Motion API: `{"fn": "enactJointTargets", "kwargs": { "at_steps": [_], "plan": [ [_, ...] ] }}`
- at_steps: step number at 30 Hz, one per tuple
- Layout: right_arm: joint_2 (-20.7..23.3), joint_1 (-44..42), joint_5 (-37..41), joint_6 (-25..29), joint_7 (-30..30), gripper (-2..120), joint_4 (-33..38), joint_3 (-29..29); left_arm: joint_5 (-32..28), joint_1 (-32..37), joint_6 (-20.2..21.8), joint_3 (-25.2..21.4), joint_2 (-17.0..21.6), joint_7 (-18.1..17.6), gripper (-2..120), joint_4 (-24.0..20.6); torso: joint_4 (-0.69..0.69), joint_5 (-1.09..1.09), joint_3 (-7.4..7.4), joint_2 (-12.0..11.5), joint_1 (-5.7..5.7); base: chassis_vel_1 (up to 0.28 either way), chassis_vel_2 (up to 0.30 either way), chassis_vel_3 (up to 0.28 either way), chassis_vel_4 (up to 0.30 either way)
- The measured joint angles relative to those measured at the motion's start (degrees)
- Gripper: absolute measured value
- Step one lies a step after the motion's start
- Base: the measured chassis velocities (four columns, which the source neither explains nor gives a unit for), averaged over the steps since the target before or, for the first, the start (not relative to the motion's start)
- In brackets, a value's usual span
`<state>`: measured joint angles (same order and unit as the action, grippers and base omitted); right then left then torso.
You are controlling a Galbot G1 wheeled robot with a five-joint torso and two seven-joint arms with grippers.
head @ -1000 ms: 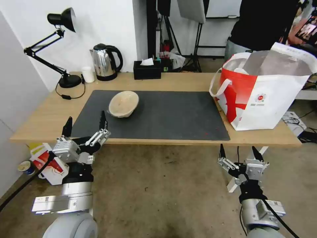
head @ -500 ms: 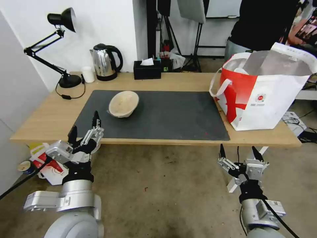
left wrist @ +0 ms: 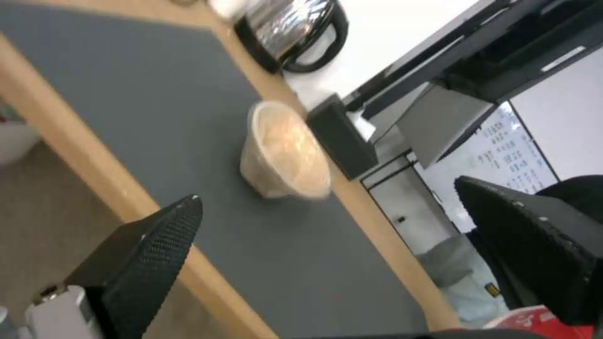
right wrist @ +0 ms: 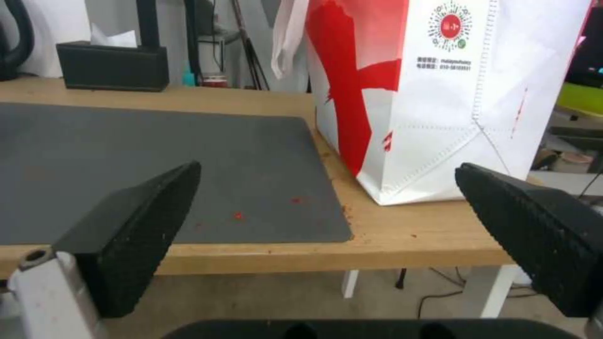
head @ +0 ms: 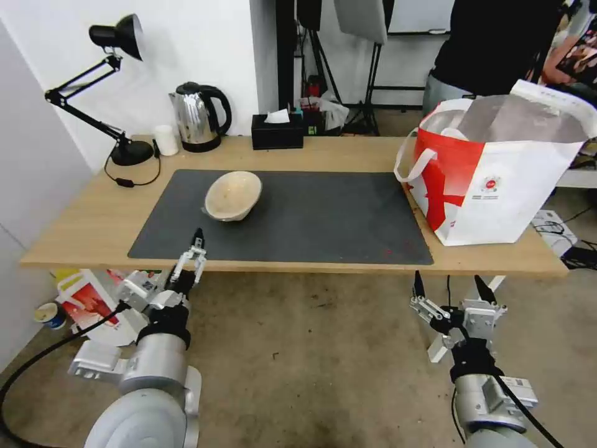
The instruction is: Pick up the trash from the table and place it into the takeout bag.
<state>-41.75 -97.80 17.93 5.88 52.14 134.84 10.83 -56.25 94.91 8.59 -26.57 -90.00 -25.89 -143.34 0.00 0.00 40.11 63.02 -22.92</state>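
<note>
You're lining up on the beige bowl [head: 233, 195]: left gripper [head: 196, 249] spread at table [head: 81, 230] edge, right gripper [head: 448, 287] spread, parked. Reach in, close on rim.

Light-wood table [head: 81, 230] with grey mat [head: 311, 218], takeout bag [head: 497, 180], kettle [head: 196, 118], lamp [head: 127, 149].

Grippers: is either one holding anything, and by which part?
Nothing is held. The left end effector and right end effector are open, at the table edge; the bowl sits untouched.
</note>
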Motion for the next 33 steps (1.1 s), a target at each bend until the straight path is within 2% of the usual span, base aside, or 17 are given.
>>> {"fn": "enactJointTargets", "kwargs": {
  "at_steps": [11,16,19,33],
  "plan": [
    [0.0,0.0,0.0,0.0,0.0,100,0.0,0.0,-16.5,-3.9,6.6,-2.7,0.7,-10.5,100,0.0,-0.01,0.0,0.0,0.0,0.0,0.0,0.0,0.0,0.0],
    [0.0,0.0,0.0,0.0,0.0,100,0.0,0.0,-20.5,-4.9,8.0,-3.5,0.7,-12.3,100,0.1,0.01,0.0,0.0,0.0,0.0,0.0,0.0,0.0,0.0],
    [0.0,0.0,0.0,0.0,0.0,100,0.0,0.0,-27.3,-7.0,10.4,-5.0,0.6,-14.7,100,0.1,-0.01,0.0,0.0,0.0,0.0,0.0,0.0,0.0,0.0],
    [0.0,0.0,0.0,0.0,0.0,100,0.0,0.0,-27.7,-7.8,10.4,-5.6,0.9,-12.8,100,0.1,0.0,0.0,0.0,0.0,0.0,0.0,0.0,0.0,0.0]
  ]
}}
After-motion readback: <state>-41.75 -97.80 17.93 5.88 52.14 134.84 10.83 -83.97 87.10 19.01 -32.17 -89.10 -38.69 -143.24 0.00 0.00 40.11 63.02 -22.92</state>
